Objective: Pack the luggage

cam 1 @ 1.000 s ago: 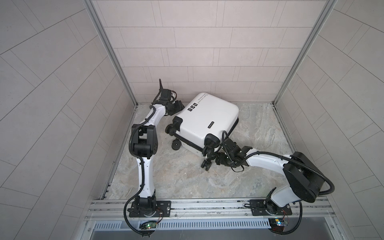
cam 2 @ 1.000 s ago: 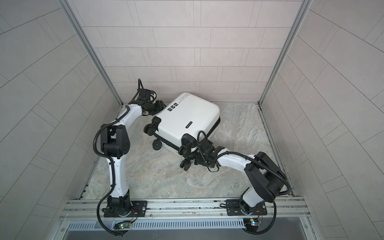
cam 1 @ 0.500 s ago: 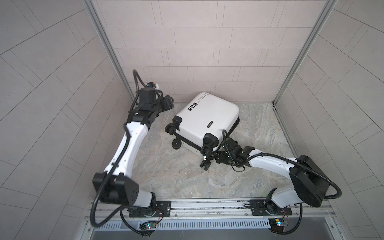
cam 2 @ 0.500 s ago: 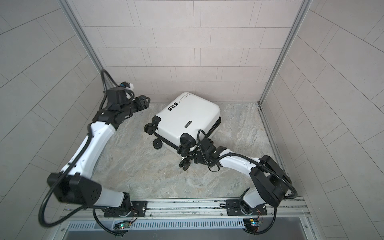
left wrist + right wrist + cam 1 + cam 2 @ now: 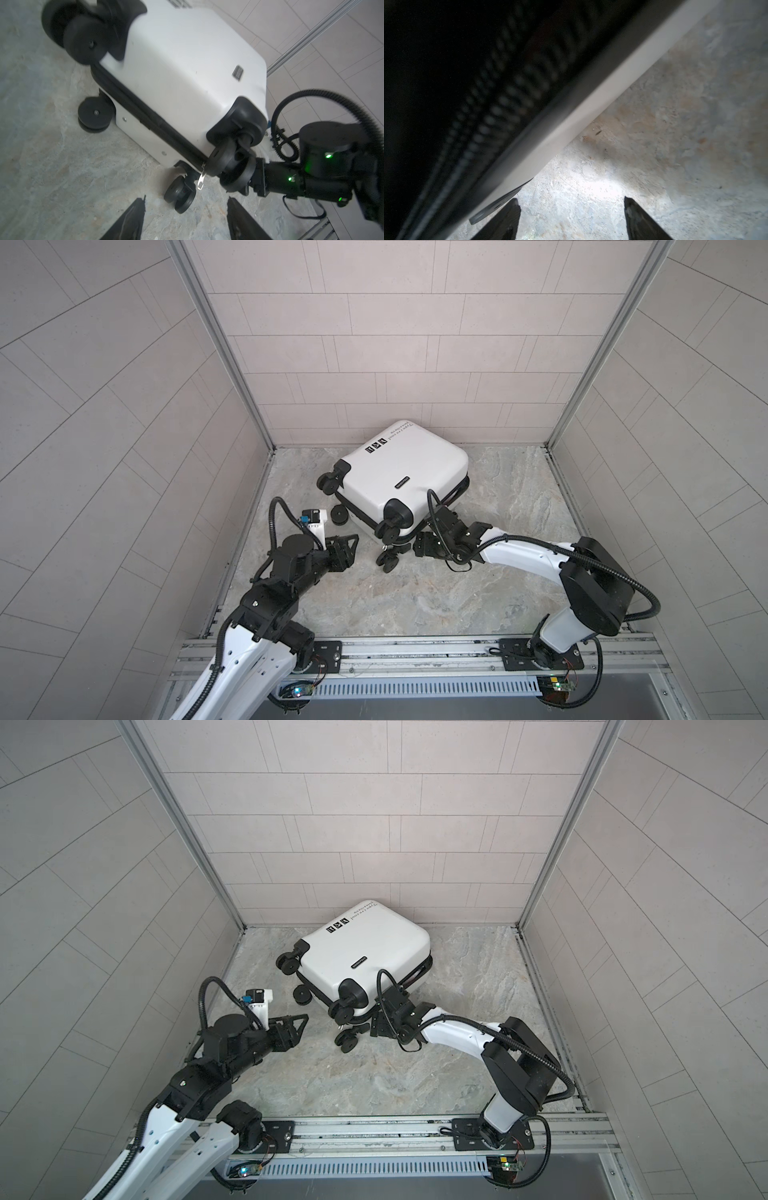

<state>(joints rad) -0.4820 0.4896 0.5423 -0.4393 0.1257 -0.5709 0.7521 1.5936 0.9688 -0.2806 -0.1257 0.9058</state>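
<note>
Right gripper (image 5: 571, 199) spread and empty, low at the luggage's (image 5: 403, 472) near corner; left gripper (image 5: 352, 551) spread, clear of it.
Luggage lies flat and askew, lid up, on the marbled surface (image 5: 415, 593) near the back wall. Right gripper sits beside the black zipper (image 5: 500, 108) seam, likely to work the closure. A metal pull (image 5: 201, 180) hangs at the wheeled corner. Left gripper faces the wheels (image 5: 179, 195), probably to brace a case that could roll. Shell is smooth, hard and white with rounded corners; zipper teeth ribbed.
</note>
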